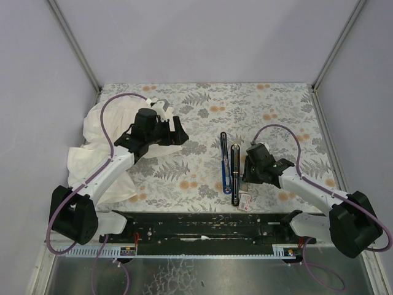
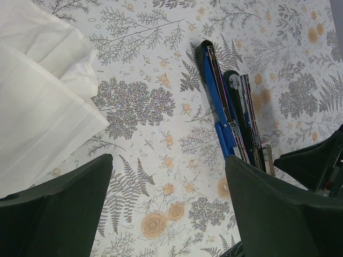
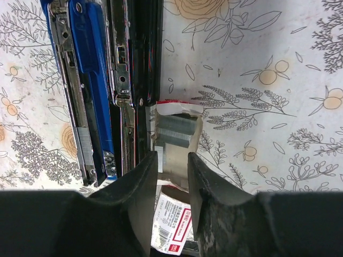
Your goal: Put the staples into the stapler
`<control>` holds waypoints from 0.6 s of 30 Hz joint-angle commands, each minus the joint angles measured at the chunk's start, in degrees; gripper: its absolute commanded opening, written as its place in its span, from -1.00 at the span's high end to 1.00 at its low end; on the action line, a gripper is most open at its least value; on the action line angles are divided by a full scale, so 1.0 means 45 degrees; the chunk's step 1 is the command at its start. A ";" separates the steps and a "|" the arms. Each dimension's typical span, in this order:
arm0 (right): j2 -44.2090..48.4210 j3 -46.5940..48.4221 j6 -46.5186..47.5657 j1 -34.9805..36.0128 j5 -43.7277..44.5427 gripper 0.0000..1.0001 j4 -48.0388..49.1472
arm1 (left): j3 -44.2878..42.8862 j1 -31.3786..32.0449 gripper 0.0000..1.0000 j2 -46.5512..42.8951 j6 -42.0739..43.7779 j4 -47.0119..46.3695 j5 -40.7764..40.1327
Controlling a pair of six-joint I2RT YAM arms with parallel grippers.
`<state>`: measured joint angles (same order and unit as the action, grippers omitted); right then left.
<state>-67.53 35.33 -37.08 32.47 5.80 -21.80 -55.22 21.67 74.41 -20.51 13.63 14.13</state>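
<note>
Right gripper (image 3: pixel 171 166): fingers straddle the staple box (image 3: pixel 170 229); I cannot tell whether they pinch it.
Staples (image 3: pixel 177 130): grey strip in the opened box, just beside the stapler's near end, towards the surface's near edge.
Stapler (image 3: pixel 91 80): swung open flat, mid-surface.
Left gripper (image 2: pixel 169 160): spread wide, empty, near the white cloth (image 2: pixel 37 96).
Approach: I'd centre on the box, squeeze gently and lift straight, without nudging the stapler.

Stapler (image 3: pixel 88 69) tight against staples (image 3: pixel 177 131)
</note>
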 commanded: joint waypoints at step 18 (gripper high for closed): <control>-0.1181 -0.0014 -0.0085 -0.0028 -0.1606 0.44 0.1064 | -0.0082 -0.0107 -0.70 0.0329 -0.0011 -0.0489 0.0117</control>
<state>-72.27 35.35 -37.10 32.47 0.27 -18.74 -55.22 21.67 75.40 -20.53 13.65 14.15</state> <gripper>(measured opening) 0.288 0.851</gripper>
